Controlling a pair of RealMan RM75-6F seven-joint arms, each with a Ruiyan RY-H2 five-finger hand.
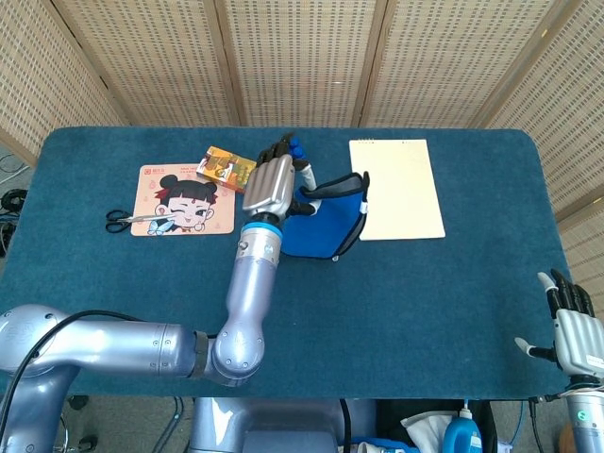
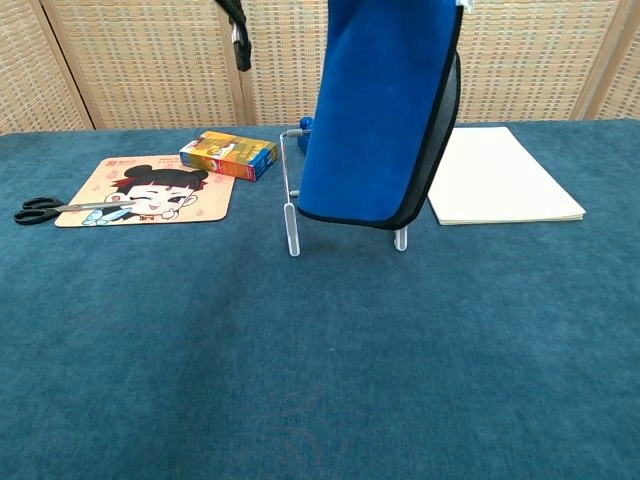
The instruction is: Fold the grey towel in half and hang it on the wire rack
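- The left robot hand [image 1: 272, 185] is holding the folded towel [image 2: 378, 110] up by its top edge, its fingers curled around the fold; the cloth is hanging straight down below it, clear of the desk [image 2: 320, 370].
- The towel is showing blue on the outer face with a dark trim and a grey inner layer along its right edge, so it is already doubled over.
- The wire rack [image 2: 292, 205] is standing just below and behind the hanging cloth; its clear-tipped feet are showing under the towel's bottom hem.
- The right robot hand [image 1: 573, 332] is waiting well apart from everything, near the desk's front corner, fingers spread and holding nothing.
- The towel looks light and limp, probably plush and not slippery; I judge it will swing and drape wherever it is lowered, so taking hold along the folded top edge seems the sound place.
- The rack looks thin and light; dragging the cloth across it could tip or shift it.
- To the left hand's left are lying a small carton [image 1: 227, 168], a cartoon mat [image 1: 183, 199] and scissors [image 1: 121, 220]; a notepad [image 1: 395, 188] is lying to its right.
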